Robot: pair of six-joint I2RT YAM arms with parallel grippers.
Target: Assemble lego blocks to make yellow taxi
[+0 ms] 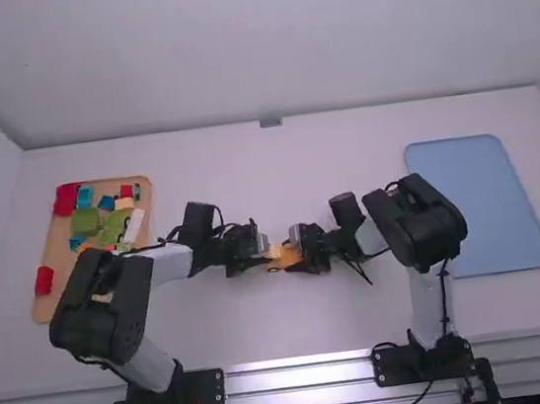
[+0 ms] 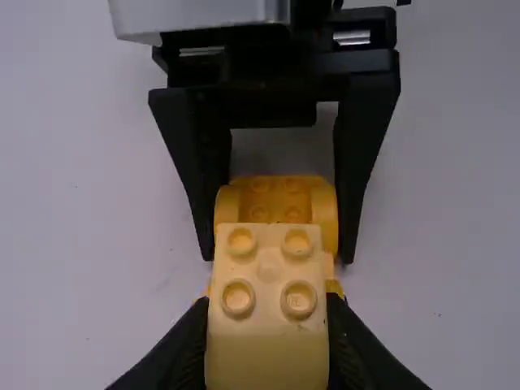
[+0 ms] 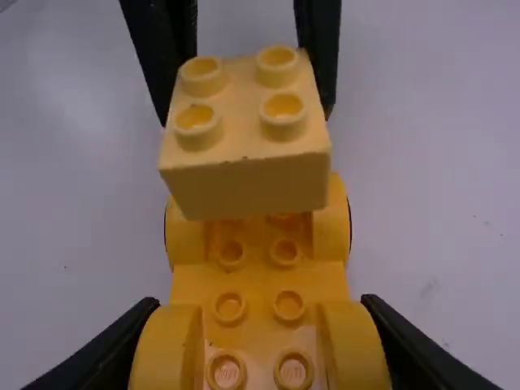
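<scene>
Both grippers meet mid-table in the high view, the left gripper (image 1: 266,252) and the right gripper (image 1: 301,248), around the orange-yellow car base (image 1: 282,256). In the left wrist view my left gripper (image 2: 268,325) is shut on a pale yellow block (image 2: 268,349), studs up. The block is over the far end of the car base (image 3: 260,276) in the right wrist view; whether they touch, I cannot tell. My right gripper (image 3: 260,349) is shut on the base's near end, fingers at its fenders. Wheels are mostly hidden.
On the left stands a wooden tray (image 1: 49,281) with red, blue, green, white and yellow blocks, including a red block (image 1: 43,281) near its edge. A blue tray (image 1: 479,204) lies on the right.
</scene>
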